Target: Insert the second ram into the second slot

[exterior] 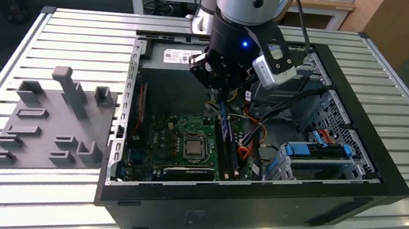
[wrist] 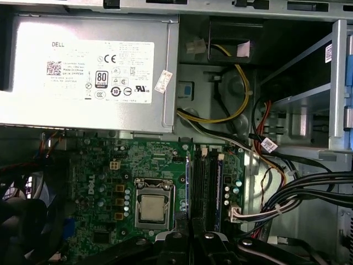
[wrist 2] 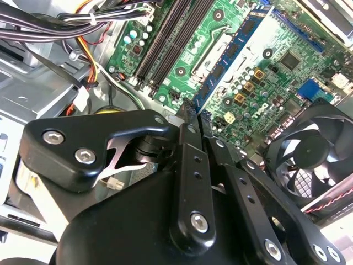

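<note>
Gripper [exterior: 219,93] low inside open computer case [exterior: 378,163] on slatted metal surface [exterior: 71,30]. Fingers [wrist 2: 188,132] nearly together, clamped on one end of second ram [wrist 2: 231,52], a blue stick with dark chips. Stick held on edge, lined up along black memory slots [wrist 2: 165,38], beside processor [wrist: 151,207] on green motherboard [wrist 2: 276,77]. Cannot tell if seated in a slot or just above. Fan [wrist 2: 309,160] near fingers. Grey parts tray [exterior: 48,123] at the exterior view's left, apart from case.
</note>
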Robot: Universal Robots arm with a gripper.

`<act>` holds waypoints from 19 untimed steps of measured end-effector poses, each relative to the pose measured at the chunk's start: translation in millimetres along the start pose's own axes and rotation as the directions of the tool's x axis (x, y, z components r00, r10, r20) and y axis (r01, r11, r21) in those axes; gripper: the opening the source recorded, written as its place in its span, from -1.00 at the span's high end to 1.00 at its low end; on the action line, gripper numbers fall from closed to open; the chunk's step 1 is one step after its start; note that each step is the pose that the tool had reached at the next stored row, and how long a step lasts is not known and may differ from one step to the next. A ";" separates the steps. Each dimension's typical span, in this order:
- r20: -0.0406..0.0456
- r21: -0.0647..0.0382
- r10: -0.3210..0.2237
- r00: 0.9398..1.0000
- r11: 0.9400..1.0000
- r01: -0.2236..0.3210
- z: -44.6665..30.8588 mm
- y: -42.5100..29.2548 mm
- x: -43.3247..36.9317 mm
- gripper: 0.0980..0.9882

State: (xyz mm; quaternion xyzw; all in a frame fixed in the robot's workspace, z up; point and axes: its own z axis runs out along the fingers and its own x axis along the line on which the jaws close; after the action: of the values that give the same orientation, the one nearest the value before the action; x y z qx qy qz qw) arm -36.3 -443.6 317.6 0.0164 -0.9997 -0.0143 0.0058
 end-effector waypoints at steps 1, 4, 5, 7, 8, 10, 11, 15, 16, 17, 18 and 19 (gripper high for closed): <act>0.000 0.000 0.000 1.000 1.000 0.000 0.5 0.0 0.0 0.91; 0.000 0.000 0.000 1.000 1.000 0.000 2.1 0.0 -0.1 0.91; 0.000 0.000 0.000 1.000 1.000 0.000 2.4 -0.1 -0.1 0.91; 0.000 0.000 0.000 1.000 1.000 0.000 3.3 -0.1 -0.1 0.91; 0.000 0.000 0.000 1.000 1.000 0.000 3.6 -0.1 -0.1 0.91; 0.000 0.000 0.000 1.000 1.000 0.000 4.4 -0.1 -0.1 0.91; 0.000 0.000 0.000 1.000 1.000 0.000 4.8 -0.1 -0.1 0.91; 0.000 0.000 0.000 1.000 1.000 0.000 6.8 -0.2 -0.1 0.91; 0.000 0.000 0.000 1.000 1.000 0.000 7.3 -0.2 -0.1 0.91; 0.000 0.000 0.000 1.000 1.000 0.000 7.7 -0.2 -0.1 0.91; 0.000 0.000 0.000 1.000 1.000 0.000 8.1 -0.2 -0.1 0.91; 0.000 0.000 0.000 1.000 1.000 0.000 8.4 -0.2 -0.1 0.91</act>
State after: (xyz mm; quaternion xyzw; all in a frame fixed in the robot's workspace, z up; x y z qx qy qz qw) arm -36.3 -443.6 309.2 0.0164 -0.9997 -0.0142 0.0059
